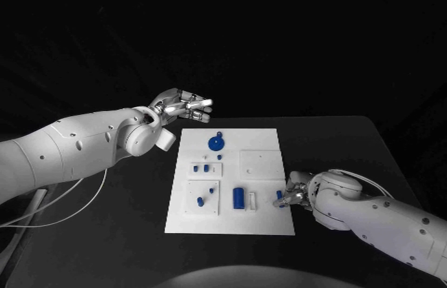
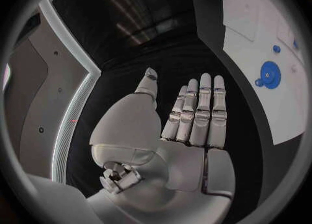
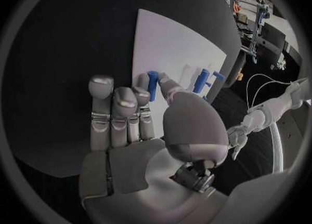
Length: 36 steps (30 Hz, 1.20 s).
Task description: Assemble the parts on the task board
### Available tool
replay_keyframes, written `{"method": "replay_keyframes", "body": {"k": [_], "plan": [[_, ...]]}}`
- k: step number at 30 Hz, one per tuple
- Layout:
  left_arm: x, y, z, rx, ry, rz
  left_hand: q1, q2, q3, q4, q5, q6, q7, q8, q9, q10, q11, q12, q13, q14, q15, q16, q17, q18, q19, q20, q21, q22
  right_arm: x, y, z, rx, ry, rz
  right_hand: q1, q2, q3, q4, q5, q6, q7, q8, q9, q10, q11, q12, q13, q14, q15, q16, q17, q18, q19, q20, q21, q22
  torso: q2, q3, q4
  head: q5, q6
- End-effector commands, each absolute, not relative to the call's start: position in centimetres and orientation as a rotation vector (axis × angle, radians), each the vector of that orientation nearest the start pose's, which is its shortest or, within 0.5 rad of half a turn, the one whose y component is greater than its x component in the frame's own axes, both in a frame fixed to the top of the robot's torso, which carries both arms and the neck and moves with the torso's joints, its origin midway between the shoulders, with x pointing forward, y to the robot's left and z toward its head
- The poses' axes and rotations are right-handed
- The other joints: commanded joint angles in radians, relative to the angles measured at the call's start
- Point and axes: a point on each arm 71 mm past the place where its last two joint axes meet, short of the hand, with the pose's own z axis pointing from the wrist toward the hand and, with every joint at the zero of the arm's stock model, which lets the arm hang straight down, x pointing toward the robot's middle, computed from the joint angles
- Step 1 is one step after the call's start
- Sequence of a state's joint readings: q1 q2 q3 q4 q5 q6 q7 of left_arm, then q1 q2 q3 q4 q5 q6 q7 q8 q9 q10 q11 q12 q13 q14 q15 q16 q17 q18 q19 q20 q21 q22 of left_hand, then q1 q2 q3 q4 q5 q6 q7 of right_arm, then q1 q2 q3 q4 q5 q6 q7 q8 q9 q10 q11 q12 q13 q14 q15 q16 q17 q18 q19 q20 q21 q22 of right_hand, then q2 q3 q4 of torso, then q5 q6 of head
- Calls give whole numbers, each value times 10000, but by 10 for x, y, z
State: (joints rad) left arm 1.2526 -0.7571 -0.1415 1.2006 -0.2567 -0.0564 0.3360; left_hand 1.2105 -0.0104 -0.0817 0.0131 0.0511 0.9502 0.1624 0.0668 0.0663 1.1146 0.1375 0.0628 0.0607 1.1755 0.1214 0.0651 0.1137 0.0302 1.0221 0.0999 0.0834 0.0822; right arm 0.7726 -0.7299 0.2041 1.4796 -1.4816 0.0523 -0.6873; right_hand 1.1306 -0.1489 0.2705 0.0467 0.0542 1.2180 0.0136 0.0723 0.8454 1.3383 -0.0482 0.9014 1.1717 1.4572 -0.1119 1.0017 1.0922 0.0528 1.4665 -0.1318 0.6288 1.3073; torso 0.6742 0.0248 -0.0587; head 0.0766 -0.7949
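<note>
The white task board (image 1: 265, 220) lies in the middle of the table. On it are a blue round disc (image 1: 216, 143), a blue cylinder (image 1: 238, 198) and small blue pieces (image 1: 204, 168) on raised white blocks. A short blue peg (image 1: 278, 195) stands at the board's right edge. My right hand (image 1: 296, 195) is low beside it, and the peg (image 3: 153, 84) sits pinched between thumb and a fingertip. My left hand (image 1: 185, 106) hovers off the board's far left corner, fingers straight and apart (image 2: 195, 115), holding nothing. The disc (image 2: 270, 73) lies off to its side.
A square white block (image 1: 261, 163) sits on the board's right half. Black table (image 1: 112, 236) surrounds the board on all sides. A white cable (image 1: 56, 204) hangs under my left arm. The blue cylinder (image 3: 203, 80) lies beyond the pinched peg.
</note>
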Motion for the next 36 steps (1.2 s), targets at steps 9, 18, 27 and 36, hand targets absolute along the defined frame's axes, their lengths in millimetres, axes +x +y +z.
{"method": "replay_keyframes", "body": {"k": [9,18,27,36], "plan": [[533,249,-206,-8268,16757,-14028,-64,-49,13,66,11,-31,28,-2,-1,-74,14,-12,8,-31,-29,-22,1,61,50,39,51,6,423,-192,-341,1126,22508,890,281,-88,559,-623,0,-700,385,-101,-4789,-169,106,-141,-50,-3,148,-137,-31,55,413,111,-140,670,0,-1,-5,-18,-12],[533,249,-206,-8295,16799,-13996,-59,-77,39,101,10,-52,35,-4,-2,-89,21,-13,8,-39,-25,-23,-1,62,47,40,50,6,423,-191,-341,1082,22288,866,44,-117,900,-1031,935,-1206,612,-102,-6103,-304,226,-226,-282,-12,228,-199,-80,164,409,203,-235,668,4,4,-3,-5,-26],[533,249,-207,-8314,16875,-13996,-59,-77,39,101,10,-52,35,-4,-2,-89,21,-13,8,-39,-25,-23,-1,62,47,40,50,6,421,-193,-345,2019,22968,1488,-383,420,4021,-3077,4413,-1256,828,-98,-7284,-480,233,-242,-338,-60,211,-186,-31,246,322,182,-2,738,2,1,-10,10,-48],[533,249,-207,-8323,16961,-14004,-29,-118,80,143,6,-69,40,0,0,-104,24,-14,7,-45,-23,-21,-3,65,44,45,49,4,419,-191,-346,2817,23170,2304,-614,579,4932,-3292,4741,-915,770,-87,-7704,-366,197,-33,-276,-56,196,-73,71,284,133,172,677,755,1,5,-9,25,-50]]}}
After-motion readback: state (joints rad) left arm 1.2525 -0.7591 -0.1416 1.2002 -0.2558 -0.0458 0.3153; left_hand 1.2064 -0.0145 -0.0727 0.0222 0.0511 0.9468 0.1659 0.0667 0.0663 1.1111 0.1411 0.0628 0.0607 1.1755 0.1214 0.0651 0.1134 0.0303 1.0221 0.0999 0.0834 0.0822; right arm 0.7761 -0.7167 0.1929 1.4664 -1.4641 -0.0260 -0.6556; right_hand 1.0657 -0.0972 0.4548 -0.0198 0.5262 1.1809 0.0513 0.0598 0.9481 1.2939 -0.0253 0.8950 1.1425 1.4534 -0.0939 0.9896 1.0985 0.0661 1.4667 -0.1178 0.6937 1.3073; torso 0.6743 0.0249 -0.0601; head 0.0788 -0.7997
